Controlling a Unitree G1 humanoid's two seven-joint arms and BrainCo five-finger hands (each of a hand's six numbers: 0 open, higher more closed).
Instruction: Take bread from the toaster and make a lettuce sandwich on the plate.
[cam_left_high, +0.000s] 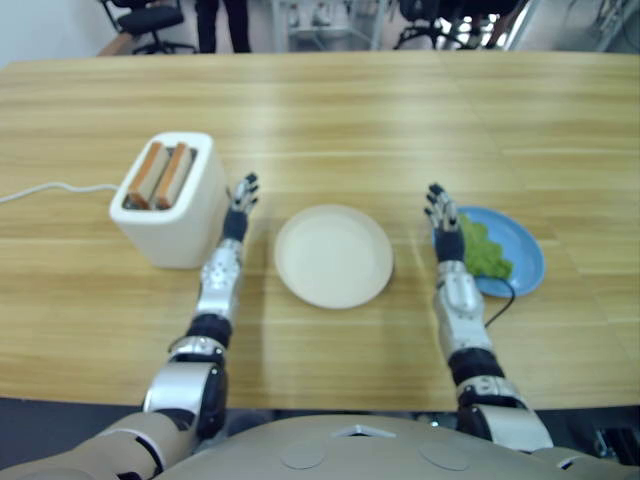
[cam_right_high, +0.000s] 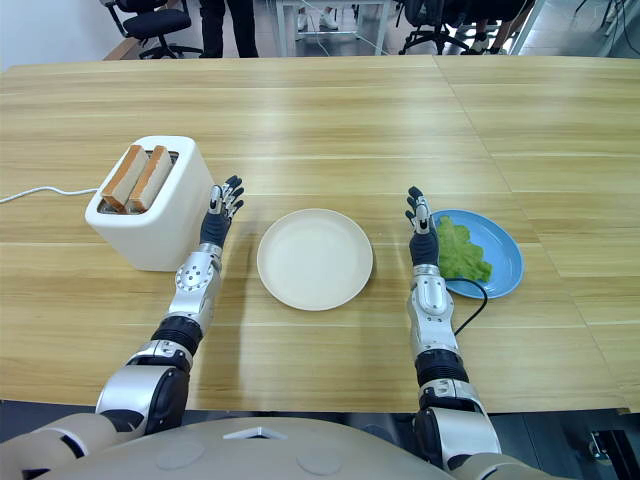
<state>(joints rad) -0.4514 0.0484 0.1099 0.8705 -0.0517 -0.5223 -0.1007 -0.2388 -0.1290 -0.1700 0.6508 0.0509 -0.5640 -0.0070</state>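
A white toaster (cam_right_high: 148, 205) stands at the left with two slices of bread (cam_right_high: 137, 177) sticking up from its slots. A cream plate (cam_right_high: 315, 258) lies bare in the middle. At the right a blue plate (cam_right_high: 505, 258) holds green lettuce (cam_right_high: 460, 250). My left hand (cam_right_high: 222, 208) is held open above the table between the toaster and the cream plate. My right hand (cam_right_high: 419, 222) is held open above the table beside the left rim of the blue plate, holding nothing.
The toaster's white cord (cam_right_high: 40, 191) runs off to the left edge. A thin black cable (cam_right_high: 470, 305) curls by my right wrist. The wooden table (cam_right_high: 330, 110) stretches far back; office chairs (cam_right_high: 155, 18) stand behind it.
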